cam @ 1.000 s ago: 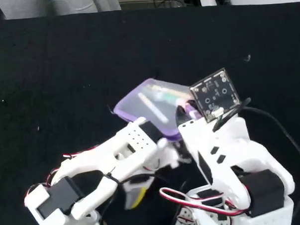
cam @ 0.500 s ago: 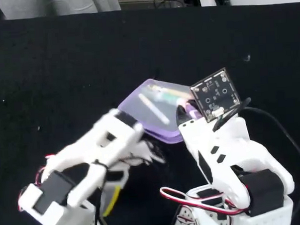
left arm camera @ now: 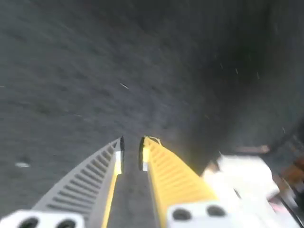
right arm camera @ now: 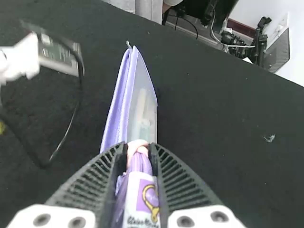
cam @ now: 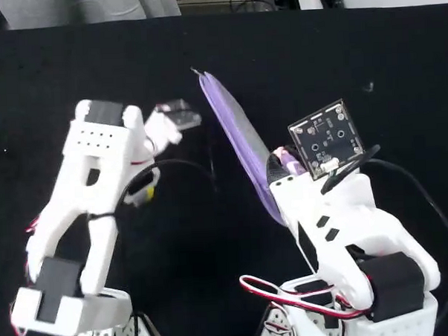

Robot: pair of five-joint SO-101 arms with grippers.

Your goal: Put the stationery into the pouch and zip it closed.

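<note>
A purple pouch (cam: 238, 141) with a clear side stands on edge, running from the right gripper (cam: 283, 162) toward the far side of the table. In the right wrist view the right gripper (right arm camera: 137, 151) is shut on the pouch's (right arm camera: 135, 102) near end, beside a pink tab (right arm camera: 137, 148). Pale stationery (right arm camera: 144, 121) shows through the clear side. The left arm is raised at the left, well apart from the pouch. Its gripper (cam: 144, 188) hangs over bare cloth. In the left wrist view this gripper (left arm camera: 132, 142) is open by a narrow gap with nothing between its fingers.
Black cloth (cam: 338, 66) covers the whole table. The left arm's camera board (right arm camera: 54, 52) and a looping cable (right arm camera: 61, 137) lie to one side of the pouch in the right wrist view. Room clutter (right arm camera: 247, 33) stands beyond the far edge.
The left arm has swung away from the pouch, up and to the left. The pouch, lying tilted before, now stands on edge in the right gripper.
</note>
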